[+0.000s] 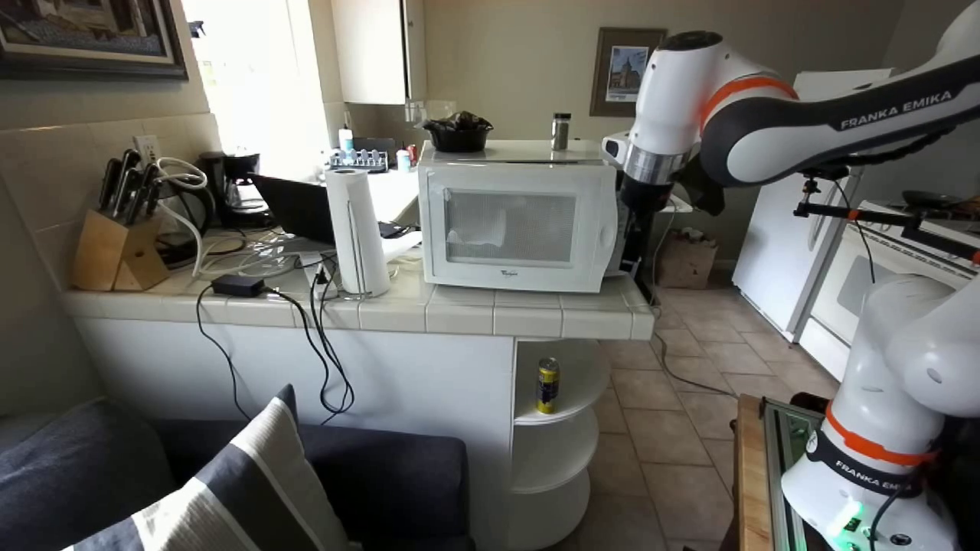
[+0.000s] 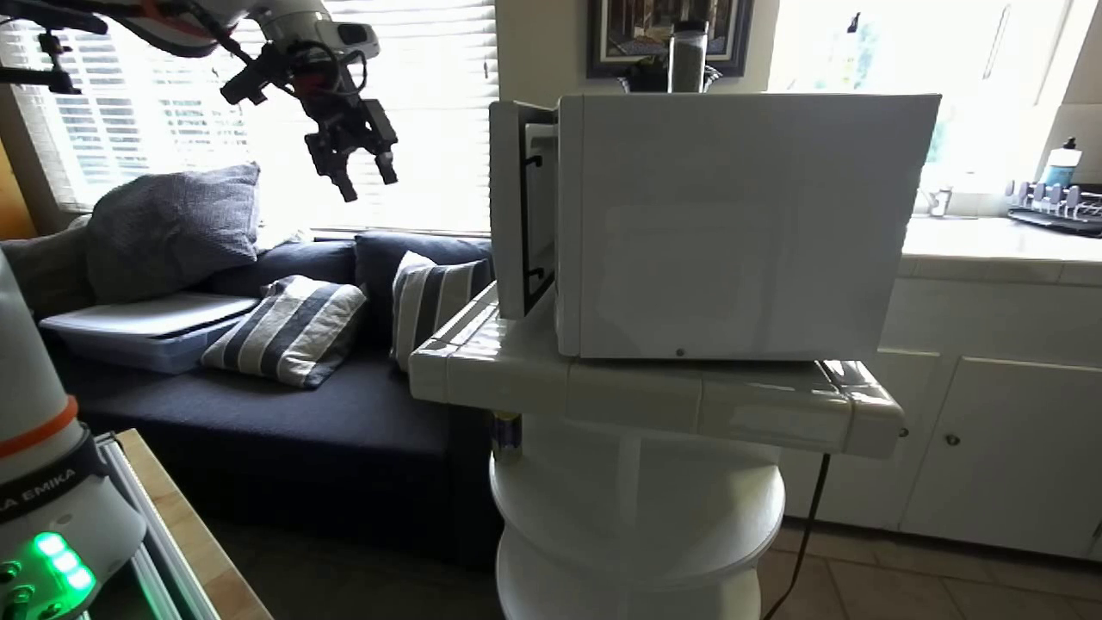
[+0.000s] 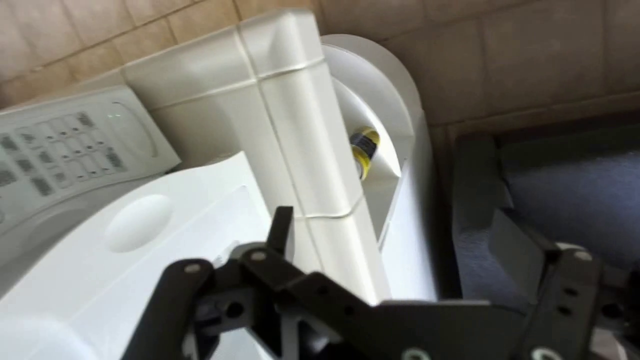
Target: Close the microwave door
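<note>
The white microwave [image 1: 521, 151] stands on a tiled counter; its side shows in an exterior view [image 2: 732, 224]. Its door [image 1: 511, 172] is ajar. A narrow gap lies between the door [image 2: 508, 211] and the body, with two dark latch hooks inside. In the wrist view the door's free edge [image 3: 200, 200] stands out over the keypad panel [image 3: 75, 145]. My gripper [image 2: 368, 183] points downward, in front of the door and apart from it. In the wrist view my gripper [image 3: 400, 240] has its fingers wide apart with nothing between them. The microwave's inside is hidden.
The tiled counter [image 2: 508, 379] ends in a corner beside the microwave. A jar [image 1: 560, 132] and a black bowl [image 1: 458, 136] stand on top of the microwave. A paper towel roll [image 1: 357, 233] stands beside it. A yellow can [image 1: 547, 385] is on the shelf below.
</note>
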`<action>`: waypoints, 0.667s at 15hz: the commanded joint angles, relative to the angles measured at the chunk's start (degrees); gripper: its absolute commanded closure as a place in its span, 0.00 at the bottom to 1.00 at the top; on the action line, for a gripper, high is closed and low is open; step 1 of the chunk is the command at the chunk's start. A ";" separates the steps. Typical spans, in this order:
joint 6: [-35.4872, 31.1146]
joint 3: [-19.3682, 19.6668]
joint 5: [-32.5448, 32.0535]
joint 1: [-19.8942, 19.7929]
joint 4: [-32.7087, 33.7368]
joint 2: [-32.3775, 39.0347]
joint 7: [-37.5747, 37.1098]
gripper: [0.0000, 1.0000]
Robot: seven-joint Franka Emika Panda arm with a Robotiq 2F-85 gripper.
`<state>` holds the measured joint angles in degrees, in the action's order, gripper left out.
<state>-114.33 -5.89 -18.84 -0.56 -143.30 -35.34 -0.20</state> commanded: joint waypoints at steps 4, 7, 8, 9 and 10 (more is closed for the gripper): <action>-3.00 -4.50 -22.03 -4.24 -3.75 1.03 -8.47 0.37; -4.15 -4.47 -33.58 -4.17 -5.40 1.95 -13.72 0.61; -4.46 -4.15 -36.87 -3.81 -5.85 2.30 -15.52 0.69; -4.98 -3.81 -40.36 -3.53 -6.36 2.68 -17.34 0.77; -5.46 -3.24 -42.88 -3.04 -6.71 3.21 -18.82 0.85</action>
<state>-117.65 -9.77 -54.05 -4.20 -148.35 -33.60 -13.92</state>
